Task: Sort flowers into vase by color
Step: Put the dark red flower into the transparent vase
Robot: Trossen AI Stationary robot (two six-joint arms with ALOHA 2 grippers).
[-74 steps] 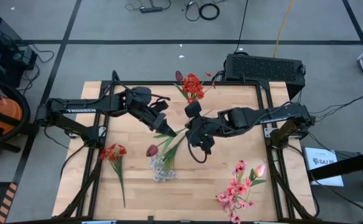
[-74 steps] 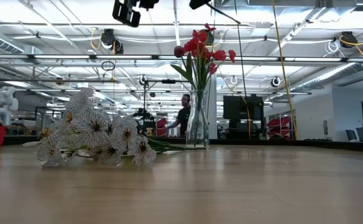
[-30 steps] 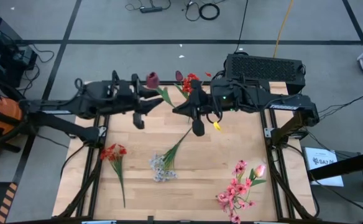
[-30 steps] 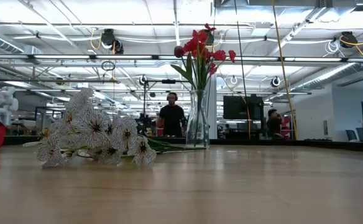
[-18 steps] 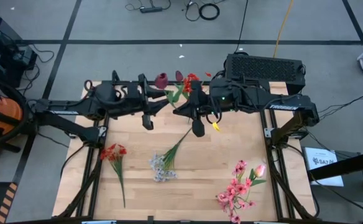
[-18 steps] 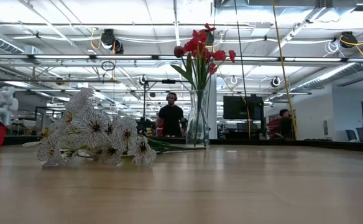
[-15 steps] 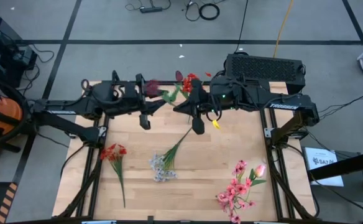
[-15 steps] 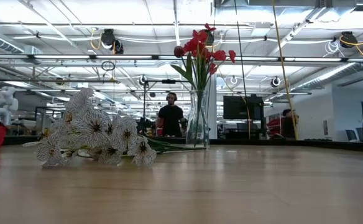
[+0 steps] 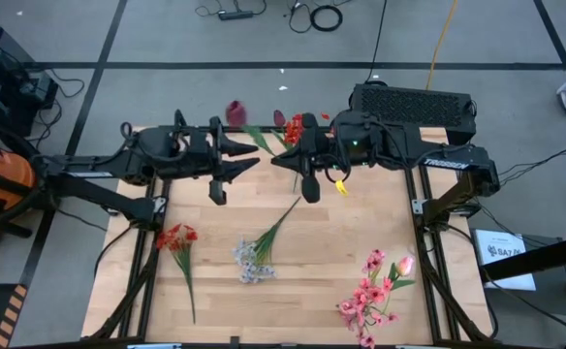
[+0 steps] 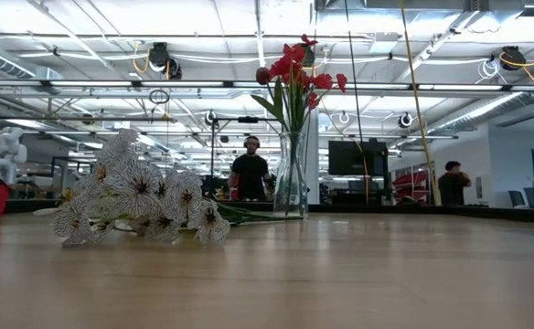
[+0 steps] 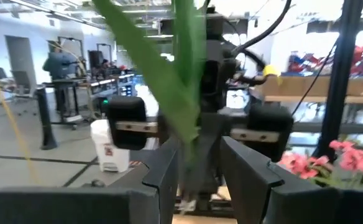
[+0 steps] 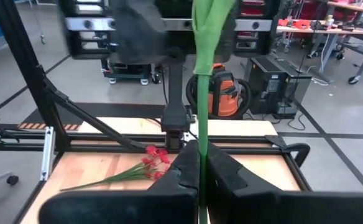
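A dark maroon tulip is held up in the air near the table's far edge, its bud (image 9: 235,111) toward the left and its green stem (image 9: 260,140) slanting over to my right gripper (image 9: 288,155), which is shut on it. My left gripper (image 9: 256,155) faces the right one, open, with the stem and a leaf (image 11: 191,112) just beyond its fingertips. Right beside them stands the glass vase (image 10: 291,174), holding red clusters (image 10: 294,68) and a maroon bud. On the table lie a white spray (image 9: 249,260), a red sprig (image 9: 176,237) and pink blossoms (image 9: 370,291). My right gripper pinches the tulip's green stem (image 12: 200,146) between its two shut fingers, and the stem rises from them past the left gripper. The tulip is lifted clear of the table. My left gripper's fingers (image 11: 166,177) stop just short of the stem.
The vase stands near the middle of the far edge, partly under the right arm. The table's middle and near part are bare wood between the lying flowers. A black box (image 9: 414,102) sits behind the far right corner. People stand in the room beyond the table.
Both grippers have risen toward the far edge, close together beside the vase. The left gripper has shifted a little right, then back left. The tulip's bud end has swung about and now stands slightly nearer the far edge. The right gripper has edged toward the far edge.
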